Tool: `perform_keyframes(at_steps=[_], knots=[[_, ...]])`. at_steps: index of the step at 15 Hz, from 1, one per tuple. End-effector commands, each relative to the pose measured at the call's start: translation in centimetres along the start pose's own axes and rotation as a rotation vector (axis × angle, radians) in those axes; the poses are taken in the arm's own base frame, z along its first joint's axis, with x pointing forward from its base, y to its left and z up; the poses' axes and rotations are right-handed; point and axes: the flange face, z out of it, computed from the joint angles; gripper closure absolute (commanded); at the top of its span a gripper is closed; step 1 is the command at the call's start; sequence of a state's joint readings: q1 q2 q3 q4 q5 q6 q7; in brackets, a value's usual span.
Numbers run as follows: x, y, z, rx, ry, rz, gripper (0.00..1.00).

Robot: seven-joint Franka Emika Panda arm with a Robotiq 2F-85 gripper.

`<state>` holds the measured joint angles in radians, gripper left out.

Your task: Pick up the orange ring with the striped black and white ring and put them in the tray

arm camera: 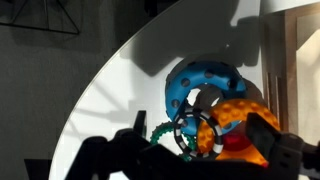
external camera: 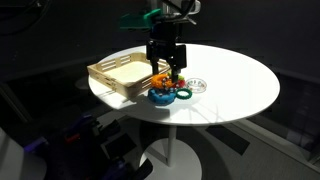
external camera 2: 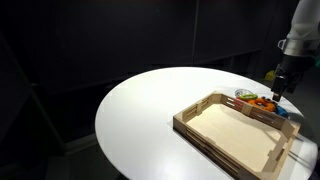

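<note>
well, your orange ring (arm camera: 240, 118) sits on the white table (external camera: 240, 90) in a tight cluster of toy rings, just outside the long side of the tray (external camera: 105, 72) and not in it. in the wrist view it lies against the blue ring (arm camera: 205, 85). the striped black and white ring (arm camera: 193, 128) touches its edge, and a red piece (arm camera: 235, 144) shows at its lower edge (a green toothed bit (arm camera: 160, 133) pokes out beyond the striped one). in an exterior view the orange sits on top of the blue ring, just beside the tray's slotted wall. from the opposite side the cluster shows only as a patch of colour behind the tray's far rim.

your gripper (arm camera: 195, 152) is down over the cluster with its jaws spread apart. one finger stands clear of the striped ring. the other overlaps the orange ring's outer edge, and i cannot tell whether it touches. some of the rings rest on others. a small pale round thing (external camera: 200, 86) lies near the cluster, too small to name.
</note>
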<state>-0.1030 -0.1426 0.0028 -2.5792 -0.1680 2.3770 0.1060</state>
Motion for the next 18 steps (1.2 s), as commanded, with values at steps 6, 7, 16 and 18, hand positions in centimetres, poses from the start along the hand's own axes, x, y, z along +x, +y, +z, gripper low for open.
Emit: perform_keyframes(at_steps=[6, 7, 16, 18], knots=[[3.7, -0.7, 0.4, -0.017, 0.026, 0.005, 0.0], [3.8, -0.9, 0.5, -0.016, 0.024, 0.003, 0.0], [4.5, -2.4, 1.7, -0.017, 0.004, -0.017, 0.0], [4.5, -2.4, 2.0, -0.019, -0.003, -0.016, 0.0]])
